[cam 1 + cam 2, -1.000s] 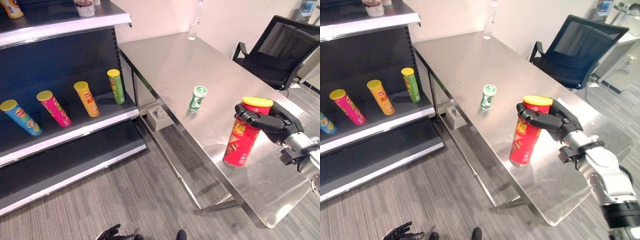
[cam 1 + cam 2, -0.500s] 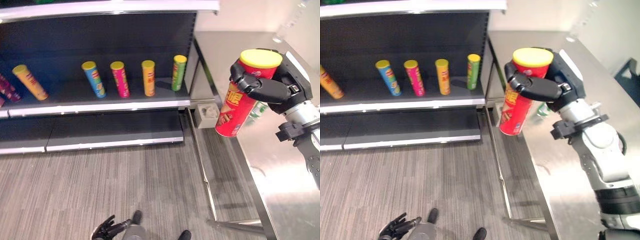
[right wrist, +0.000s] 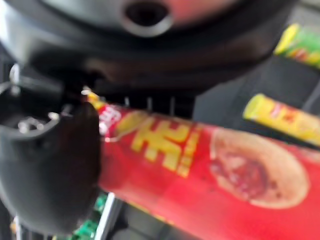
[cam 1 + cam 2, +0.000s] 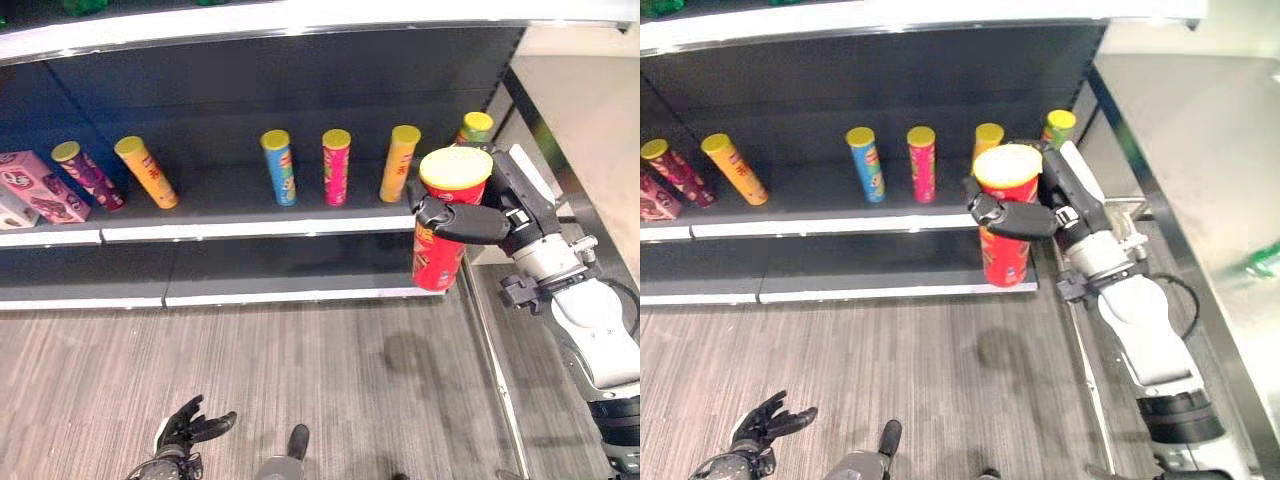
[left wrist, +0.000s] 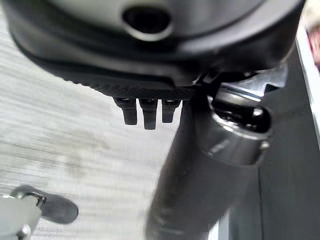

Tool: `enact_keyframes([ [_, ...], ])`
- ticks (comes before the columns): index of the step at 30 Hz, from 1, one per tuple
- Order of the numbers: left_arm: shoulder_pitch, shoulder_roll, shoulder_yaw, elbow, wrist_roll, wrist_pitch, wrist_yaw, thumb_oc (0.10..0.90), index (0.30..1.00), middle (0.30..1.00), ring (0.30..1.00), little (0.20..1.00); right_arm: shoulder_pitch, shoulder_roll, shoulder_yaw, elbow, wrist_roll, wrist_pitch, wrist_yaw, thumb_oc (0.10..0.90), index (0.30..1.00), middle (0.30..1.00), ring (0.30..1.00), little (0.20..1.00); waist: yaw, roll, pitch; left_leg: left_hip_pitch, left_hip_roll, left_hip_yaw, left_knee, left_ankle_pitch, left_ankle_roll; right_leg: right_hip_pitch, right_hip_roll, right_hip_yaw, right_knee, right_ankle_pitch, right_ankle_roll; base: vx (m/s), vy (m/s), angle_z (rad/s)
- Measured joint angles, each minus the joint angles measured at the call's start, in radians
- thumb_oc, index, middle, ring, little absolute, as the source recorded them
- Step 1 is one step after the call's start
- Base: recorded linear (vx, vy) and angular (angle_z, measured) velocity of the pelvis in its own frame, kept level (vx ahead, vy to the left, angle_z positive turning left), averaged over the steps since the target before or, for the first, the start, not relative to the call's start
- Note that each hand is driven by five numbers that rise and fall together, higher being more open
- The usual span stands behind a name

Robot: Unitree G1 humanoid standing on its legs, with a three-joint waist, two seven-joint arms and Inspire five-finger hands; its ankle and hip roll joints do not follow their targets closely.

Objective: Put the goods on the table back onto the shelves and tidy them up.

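A red crisp can (image 4: 437,262) with a yellow lid hangs upright in front of the shelf's right end, off the floor. My right hand (image 4: 470,220) is shut round its upper part, fingers curled over the label; the right wrist view has the can (image 3: 200,170) close up. On the middle shelf board (image 4: 250,228) stand cans: purple (image 4: 88,177), yellow-orange (image 4: 146,172), blue (image 4: 279,167), pink (image 4: 336,166), orange (image 4: 400,163) and green (image 4: 474,127). My left hand (image 4: 190,425) hangs low over the floor with fingers spread, holding nothing.
A pink box (image 4: 35,185) lies at the shelf's left end. The bottom shelf board (image 4: 300,265) is dark and bare. The steel table (image 4: 1210,130) runs along the right, with a green bottle (image 4: 1265,262) at its edge. Grey carpet lies in front of the shelf.
The camera has swung left from the table to face the shelf. My right hand has carried the red can off the table to a spot in front of the shelf's right end.
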Motion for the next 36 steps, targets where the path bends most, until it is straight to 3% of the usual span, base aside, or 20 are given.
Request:
enact_keyframes([
  [3,0.063,-0.044,-0.086,-0.005,0.0,0.015,-0.019,0.8,0.9,0.9,0.9,0.9,0.004,0.005,-0.008,-0.002,-0.04,-0.013,-0.022,0.4,0.3,0.3,0.3,0.3,0.013,-0.013,0.008,-0.057,-0.031,0.005,0.08,0.027,-0.031,0.009,-0.005,-0.102,0.007,0.028,0.049,-0.09,0.142,0.8],
  [5,0.046,-0.075,-0.117,-0.012,-0.01,0.039,-0.016,0.8,0.9,0.9,0.9,0.9,0.009,-0.001,-0.045,0.003,-0.075,-0.013,-0.033,0.4,0.3,0.3,0.3,0.3,0.011,0.019,0.049,-0.088,-0.005,0.04,0.105,0.078,0.009,-0.102,-0.011,-0.155,0.197,-0.045,0.082,0.01,0.226,1.02],
  [6,0.057,-0.076,-0.116,-0.02,-0.012,0.039,-0.019,0.8,0.9,0.9,0.9,0.9,0.008,0.002,-0.047,0.002,-0.082,-0.012,-0.033,0.4,0.3,0.3,0.3,0.3,0.018,0.006,0.052,-0.094,-0.011,0.088,0.098,0.081,0.0,-0.101,-0.045,-0.172,0.126,-0.015,0.071,0.05,0.197,0.42],
  [7,0.06,-0.074,-0.106,-0.023,-0.017,0.039,-0.018,0.8,0.9,0.9,0.9,0.9,-0.001,0.008,-0.047,-0.003,-0.11,-0.017,-0.033,0.4,0.3,0.3,0.3,0.3,0.042,-0.006,0.063,-0.104,-0.008,0.146,0.107,0.048,-0.024,-0.099,-0.081,-0.174,0.07,0.022,0.013,0.07,0.217,0.19],
  [8,0.064,-0.062,-0.102,-0.013,-0.017,0.044,-0.015,0.8,0.9,0.9,0.9,0.9,0.0,0.041,-0.043,-0.003,-0.129,-0.016,-0.034,0.4,0.3,0.3,0.3,0.3,0.042,-0.016,0.068,-0.123,0.027,0.175,0.112,-0.004,-0.034,-0.081,-0.078,-0.18,0.035,0.041,0.012,0.09,0.26,0.04],
  [12,0.063,-0.01,-0.084,-0.004,-0.019,0.042,0.004,0.8,0.9,0.9,0.9,0.9,-0.008,0.084,-0.005,0.018,-0.182,-0.01,-0.037,0.4,0.3,0.3,0.3,0.3,0.044,-0.035,0.08,-0.158,0.245,0.149,0.044,0.013,-0.119,-0.053,-0.081,-0.166,-0.005,0.061,0.026,0.13,0.348,0.01],
  [15,0.057,0.006,-0.074,-0.006,-0.015,0.042,0.009,0.8,0.9,0.9,0.9,0.9,-0.006,0.084,0.009,0.02,-0.184,-0.002,-0.052,0.4,0.3,0.3,0.3,0.3,0.031,-0.025,0.077,-0.151,0.308,0.137,-0.036,0.034,-0.154,-0.024,-0.094,-0.157,-0.021,0.063,0.057,0.14,0.352,-0.15],
  [16,0.06,0.001,-0.077,-0.013,-0.008,0.041,0.006,0.8,0.9,0.9,0.9,0.9,-0.007,0.08,0.016,0.02,-0.185,0.004,-0.053,0.4,0.3,0.3,0.3,0.3,0.028,-0.003,0.068,-0.124,0.295,0.113,-0.062,0.09,-0.134,0.003,-0.106,-0.138,-0.036,0.061,0.091,0.16,0.45,0.01],
  [17,0.047,0.002,-0.086,-0.031,0.003,0.042,0.008,0.8,0.9,0.9,0.9,0.9,0.011,0.107,0.008,0.011,-0.186,0.009,-0.065,0.4,0.3,0.3,0.3,0.3,-0.01,-0.009,0.05,-0.088,0.225,0.115,-0.058,0.103,-0.145,0.05,-0.179,-0.148,-0.045,0.058,0.166,0.2,0.735,-0.01],
  [18,0.003,0.013,-0.088,-0.029,0.014,0.033,0.003,0.8,0.9,0.9,0.9,0.9,0.013,0.115,0.014,0.004,-0.194,0.009,-0.063,0.4,0.3,0.3,0.3,0.3,-0.008,-0.033,0.048,-0.095,0.155,0.131,-0.032,0.071,-0.11,0.043,-0.242,-0.141,-0.037,0.101,0.179,0.13,0.746,0.29],
  [20,-0.054,0.023,-0.121,-0.011,0.053,0.035,0.0,0.8,0.9,0.9,0.9,0.9,0.014,0.188,0.003,0.001,-0.229,0.01,-0.07,0.4,0.3,0.3,0.3,0.3,-0.005,-0.029,0.043,-0.107,0.05,0.159,0.05,0.011,-0.026,0.038,-0.356,-0.152,0.03,0.145,0.145,-0.04,0.596,0.11],
  [23,-0.053,0.095,-0.124,-0.051,0.092,0.015,0.009,0.8,0.9,0.9,0.9,0.9,-0.023,0.249,0.039,-0.013,-0.265,0.013,-0.094,0.4,0.3,0.3,0.3,0.3,0.026,0.012,0.035,-0.162,-0.052,0.265,0.115,-0.047,0.081,-0.078,-0.475,-0.234,0.062,0.338,0.129,0.0,0.519,-0.67],
  [24,-0.041,0.097,-0.1,-0.052,0.092,0.019,0.006,0.8,0.9,0.9,0.9,0.9,-0.027,0.24,0.05,-0.012,-0.27,0.018,-0.096,0.4,0.3,0.3,0.3,0.3,0.039,0.018,0.037,-0.16,-0.068,0.278,0.108,-0.052,0.107,-0.11,-0.475,-0.243,0.095,0.374,0.133,0.07,0.382,-0.54],
  [25,-0.028,0.078,-0.071,-0.058,0.092,0.019,0.009,0.8,0.9,0.9,0.9,0.9,-0.025,0.221,0.052,-0.013,-0.272,0.017,-0.096,0.4,0.3,0.3,0.3,0.3,0.042,0.039,0.045,-0.139,-0.05,0.274,0.074,-0.037,0.126,-0.177,-0.457,-0.23,0.221,0.26,0.164,0.04,0.129,-0.26],
  [26,-0.025,0.064,-0.042,-0.054,0.091,0.016,0.009,0.8,0.9,0.9,0.9,0.9,-0.013,0.21,0.045,-0.013,-0.275,0.018,-0.097,0.4,0.3,0.3,0.3,0.3,0.037,0.071,0.054,-0.111,-0.029,0.249,0.03,-0.013,0.117,-0.2,-0.379,-0.157,0.282,0.174,0.176,0.03,0.12,0.15],
  [27,0.008,0.062,-0.037,-0.045,0.09,0.02,0.008,0.8,0.9,0.9,0.9,0.9,-0.009,0.194,0.06,0.01,-0.288,0.028,-0.103,0.4,0.3,0.3,0.3,0.3,0.014,0.085,0.057,-0.053,-0.017,0.232,-0.032,0.019,0.081,-0.238,-0.216,-0.142,0.285,0.053,0.172,0.06,0.118,0.26],
  [29,0.029,0.059,-0.054,-0.026,0.089,0.024,0.007,0.8,0.9,0.9,0.9,0.9,-0.025,0.194,0.079,0.021,-0.295,0.027,-0.123,0.4,0.3,0.3,0.3,0.3,0.003,0.069,0.055,-0.03,-0.03,0.227,-0.058,0.018,0.075,-0.281,-0.114,-0.14,0.276,0.011,0.164,0.08,0.028,0.27],
  [30,0.048,0.044,-0.088,-0.025,0.091,0.035,0.007,0.8,0.9,0.9,0.9,0.9,-0.025,0.18,0.086,0.038,-0.308,0.01,-0.135,0.4,0.3,0.3,0.3,0.3,-0.003,0.054,0.046,-0.02,-0.054,0.214,-0.069,0.002,0.054,-0.295,-0.068,-0.13,0.236,0.016,0.035,0.03,-0.036,0.52],
  [35,0.075,0.014,-0.156,-0.091,0.084,0.044,0.003,0.8,0.9,0.9,0.9,0.9,-0.062,0.151,0.098,0.092,-0.35,0.018,-0.188,0.4,0.3,0.3,0.3,0.3,0.02,0.023,0.044,-0.091,-0.065,0.199,0.02,0.006,-0.023,-0.256,-0.071,-0.178,0.131,0.063,0.019,0.0,0.003,0.27],
  [36,0.053,0.007,-0.174,-0.126,0.055,0.04,0.001,0.8,0.9,0.9,0.9,0.9,-0.132,0.163,0.114,0.179,-0.354,0.022,-0.205,0.4,0.3,0.3,0.3,0.3,0.039,0.003,0.074,-0.19,-0.088,0.204,0.196,0.0,-0.022,-0.244,-0.109,-0.185,0.113,0.074,0.002,0.14,0.143,0.28],
])
